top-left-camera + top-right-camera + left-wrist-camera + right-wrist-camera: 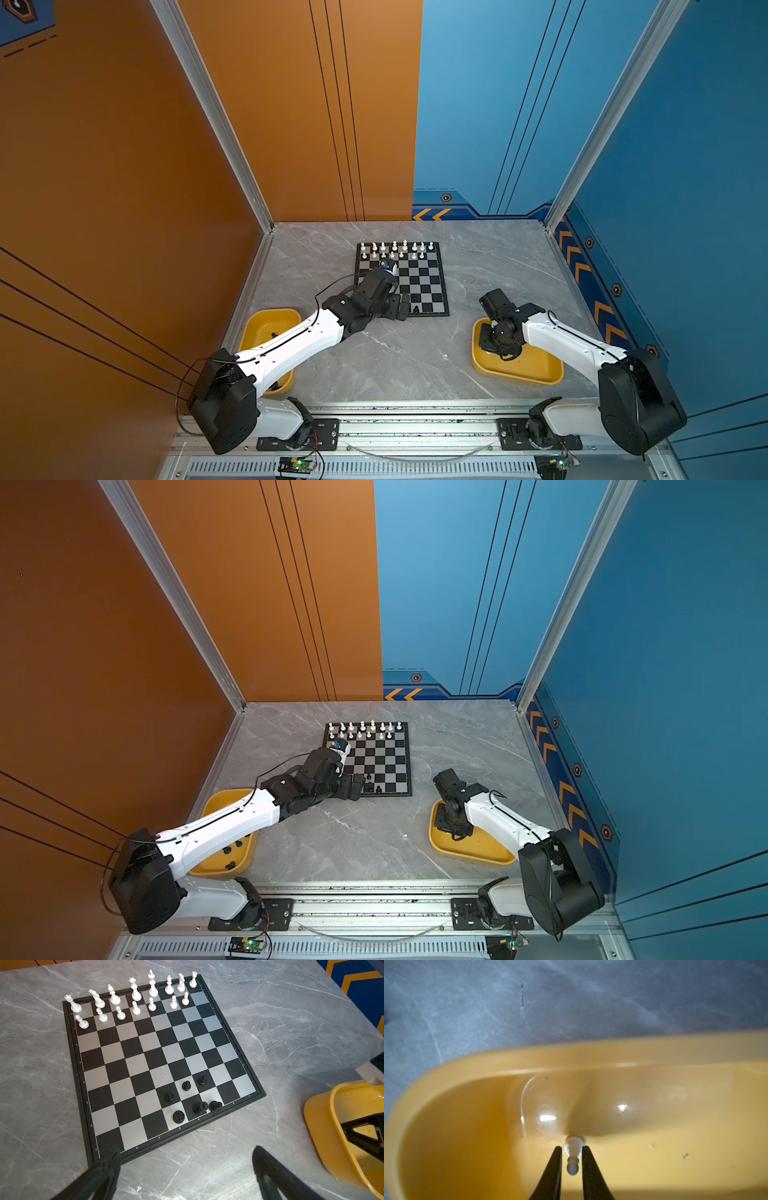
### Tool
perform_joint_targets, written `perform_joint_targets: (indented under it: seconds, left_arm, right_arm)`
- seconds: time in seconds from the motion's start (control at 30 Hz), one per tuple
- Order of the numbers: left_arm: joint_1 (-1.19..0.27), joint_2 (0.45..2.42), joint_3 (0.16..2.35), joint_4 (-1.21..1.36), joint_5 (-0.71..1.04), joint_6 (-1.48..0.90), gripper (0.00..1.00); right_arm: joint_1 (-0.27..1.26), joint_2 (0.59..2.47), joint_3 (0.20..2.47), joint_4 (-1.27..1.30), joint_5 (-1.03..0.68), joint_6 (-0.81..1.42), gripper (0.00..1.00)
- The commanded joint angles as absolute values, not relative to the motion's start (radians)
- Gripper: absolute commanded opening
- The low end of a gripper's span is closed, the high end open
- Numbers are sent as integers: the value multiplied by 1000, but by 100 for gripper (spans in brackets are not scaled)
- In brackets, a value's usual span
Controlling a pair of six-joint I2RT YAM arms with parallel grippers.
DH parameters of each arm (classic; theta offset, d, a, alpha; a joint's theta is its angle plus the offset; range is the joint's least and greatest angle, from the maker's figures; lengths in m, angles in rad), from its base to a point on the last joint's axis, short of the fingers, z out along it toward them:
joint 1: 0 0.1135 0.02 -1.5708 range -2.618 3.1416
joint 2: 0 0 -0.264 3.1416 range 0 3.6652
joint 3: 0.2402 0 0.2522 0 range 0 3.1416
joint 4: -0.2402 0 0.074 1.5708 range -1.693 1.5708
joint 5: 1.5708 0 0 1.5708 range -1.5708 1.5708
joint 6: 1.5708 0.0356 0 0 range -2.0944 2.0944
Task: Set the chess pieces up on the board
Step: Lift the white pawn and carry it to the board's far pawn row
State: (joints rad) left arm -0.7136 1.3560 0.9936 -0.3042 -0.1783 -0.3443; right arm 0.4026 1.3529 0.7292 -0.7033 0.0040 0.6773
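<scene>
The board (pixel 419 282) (pixel 386 766) (pixel 145 1064) lies at the back middle of the table. Several white chess pieces (pixel 395 247) (pixel 136 991) fill its two far rows. Several black ones (pixel 414 298) (pixel 186 1085) stand near its near edge. My left gripper (pixel 401 308) (pixel 186 1152) hangs open over the table just off the board's near edge, with nothing between its fingers. My right gripper (pixel 572 1148) reaches down into the right yellow tray (pixel 532 370) (pixel 571 1057) and is open around a white pawn (pixel 573 1142), head towards the camera.
A second yellow tray (pixel 266 324) (pixel 216 862) sits at the left under my left arm, with several black pieces (pixel 232 850) in it. Orange and blue walls close in the table at the left, back and right. A metal rail (pixel 415 428) runs along the front.
</scene>
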Motion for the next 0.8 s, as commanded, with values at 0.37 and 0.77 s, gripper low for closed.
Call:
perform_joint_targets:
  seconds: [0.37, 0.77]
  left_arm:
    - [-695, 1333, 1010, -319, -170, -324, 100]
    - [-624, 1371, 1063, -304, -156, -292, 99]
  right_arm:
    - [397, 1344, 758, -766, 46, 666, 7]
    - [391, 1366, 1127, -919, 81, 602, 6]
